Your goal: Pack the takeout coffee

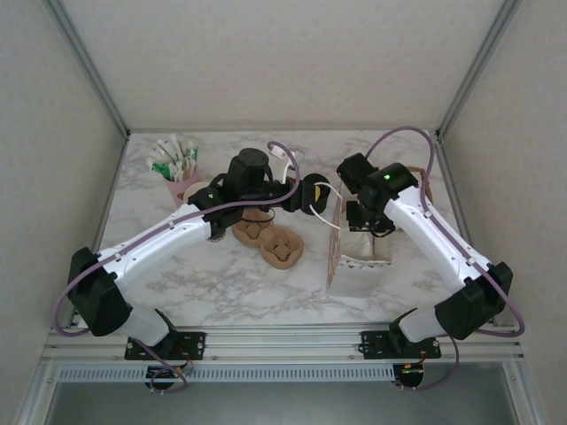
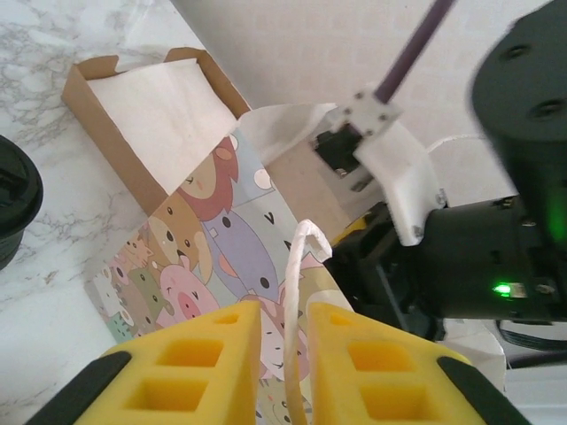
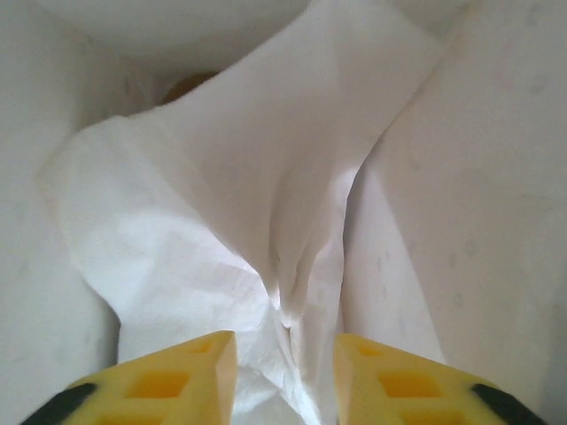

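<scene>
A paper bag printed with cartoon animals [image 2: 213, 248] stands right of centre [image 1: 335, 257]. My left gripper [image 2: 283, 354] sits at its top edge [image 1: 312, 195]. The bag's white cord handle [image 2: 297, 292] runs loosely between the yellow fingers, which stand slightly apart. My right gripper [image 3: 283, 372] is down inside the bag [image 1: 368, 220], open, with a crumpled white napkin [image 3: 221, 204] just beyond its tips and the bag's white walls around it. A round black lid [image 2: 11, 208] shows at the left edge of the left wrist view; I cannot tell whether it is the takeout coffee's.
A brown cardboard box [image 2: 97, 97] lined with white paper lies beside the bag [image 1: 368, 257]. A brown pulp cup carrier [image 1: 270, 241] lies mid-table under the left arm. A pink cup of sachets [image 1: 180, 184] stands at the back left. Walls close in the back and both sides.
</scene>
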Motion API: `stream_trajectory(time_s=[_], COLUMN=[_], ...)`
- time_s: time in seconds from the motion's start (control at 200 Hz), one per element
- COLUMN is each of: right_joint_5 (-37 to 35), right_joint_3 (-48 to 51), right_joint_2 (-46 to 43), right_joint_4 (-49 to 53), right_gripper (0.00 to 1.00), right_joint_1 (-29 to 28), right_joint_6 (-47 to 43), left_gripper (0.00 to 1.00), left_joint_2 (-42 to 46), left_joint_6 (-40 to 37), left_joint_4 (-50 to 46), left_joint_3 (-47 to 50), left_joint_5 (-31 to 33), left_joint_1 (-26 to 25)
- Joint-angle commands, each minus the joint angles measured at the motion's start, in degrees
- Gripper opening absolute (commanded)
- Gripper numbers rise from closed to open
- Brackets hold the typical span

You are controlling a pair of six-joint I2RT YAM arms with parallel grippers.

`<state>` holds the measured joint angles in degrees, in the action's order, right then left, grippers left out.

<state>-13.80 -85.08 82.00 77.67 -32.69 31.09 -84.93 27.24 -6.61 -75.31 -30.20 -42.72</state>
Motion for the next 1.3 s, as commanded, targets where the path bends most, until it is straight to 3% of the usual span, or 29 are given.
stream_trajectory(time_s=[0.0,0.335,0.591,0.671,0.781,0.996,1.292], right_joint_5=[-0.13,0.84,4.73,6.21,8.55,6.03,-8.59], right_joint_3=[-3.12,-8.14,-12.08,-13.83,-15.07,-18.46,-19.54], right_joint_2=[-2.39,-7.31,-11.27,-12.39,-14.3,-16.66,-21.04], right_joint_4=[2.03,1.56,-2.83,-4.44,-7.86,-10.06,-11.47], right_gripper=[0.39,0.56,0.66,0.73,0.98,0.99,0.99], right_joint_1=[-0.49,-0.45,-0.49,-0.53,-0.5,-0.47,-0.31], right_joint_6=[-0.34,-2.15,-4.27,-5.52,-7.63,-11.6,-14.6], left_gripper=[0.24,0.3,0.51,0.61,0.74,0.98,1.0], left_joint_2=[1.17,2.47,3.29,4.31,6.18,11.36,22.91], left_joint_6=[0.1,0.55,0.66,0.46,-0.22,-2.34,-3.6], left_joint_4=[0.83,0.98,0.94,1.07,0.78,-0.58,-1.16], left_joint_3=[-1.95,-1.95,-3.26,-3.61,-3.87,-3.24,3.56], left_joint_5=[1.08,2.77,3.29,3.9,5.49,11.82,27.04], left_joint_1=[-0.26,-0.21,-0.18,-0.25,-0.25,-0.25,-0.26])
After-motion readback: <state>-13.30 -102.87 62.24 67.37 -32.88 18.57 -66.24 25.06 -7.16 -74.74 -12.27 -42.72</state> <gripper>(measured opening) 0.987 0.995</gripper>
